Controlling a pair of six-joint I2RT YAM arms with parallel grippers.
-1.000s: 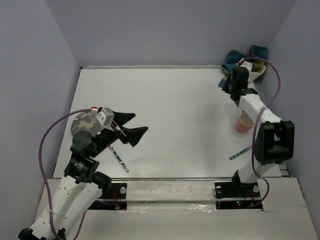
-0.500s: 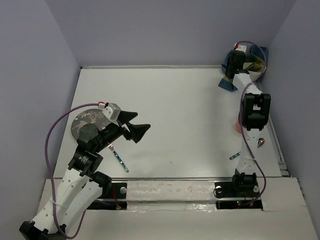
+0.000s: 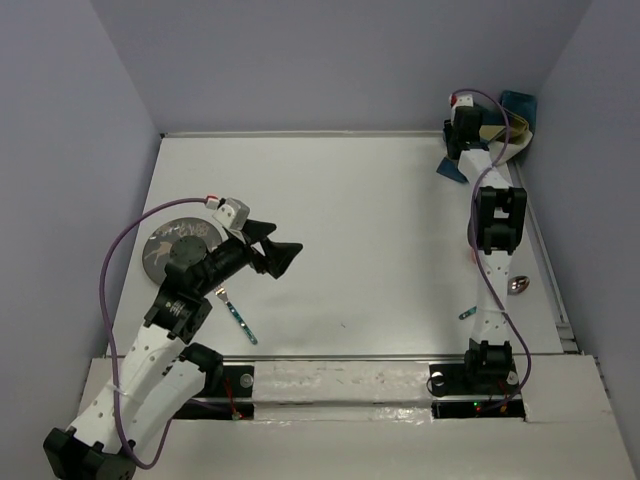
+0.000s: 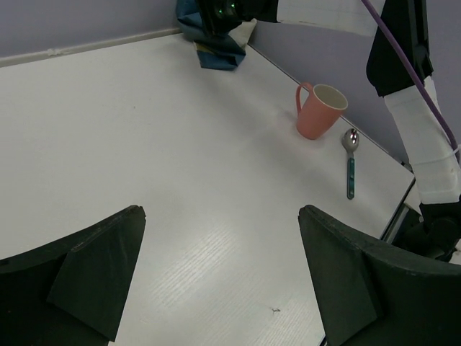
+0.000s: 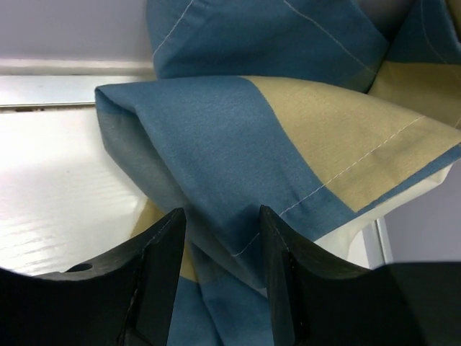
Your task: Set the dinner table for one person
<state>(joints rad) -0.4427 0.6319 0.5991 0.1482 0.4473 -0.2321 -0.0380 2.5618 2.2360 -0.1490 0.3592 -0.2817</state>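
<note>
The white dinner table (image 3: 380, 220) holds a dark patterned plate (image 3: 165, 245) at the left and a fork (image 3: 235, 312) near it. My left gripper (image 3: 275, 252) hovers open and empty above the table, its fingers (image 4: 346, 288) wide apart. My right gripper (image 3: 462, 135) is stretched to the far right corner. It is open, and its fingers (image 5: 162, 252) straddle a fold of the blue-and-tan cloth placemat (image 5: 238, 144). The pink mug (image 4: 319, 110) and a spoon (image 4: 350, 162) stand near the right edge.
The placemat (image 3: 515, 105) is bunched in the back right corner against the lilac walls. In the top view the right arm (image 3: 495, 215) hides most of the mug. The spoon (image 3: 517, 285) lies by the table's right edge.
My right arm has stretched further toward the back corner, bringing its gripper onto the placemat. My left arm has shifted slightly forward and to the right.
</note>
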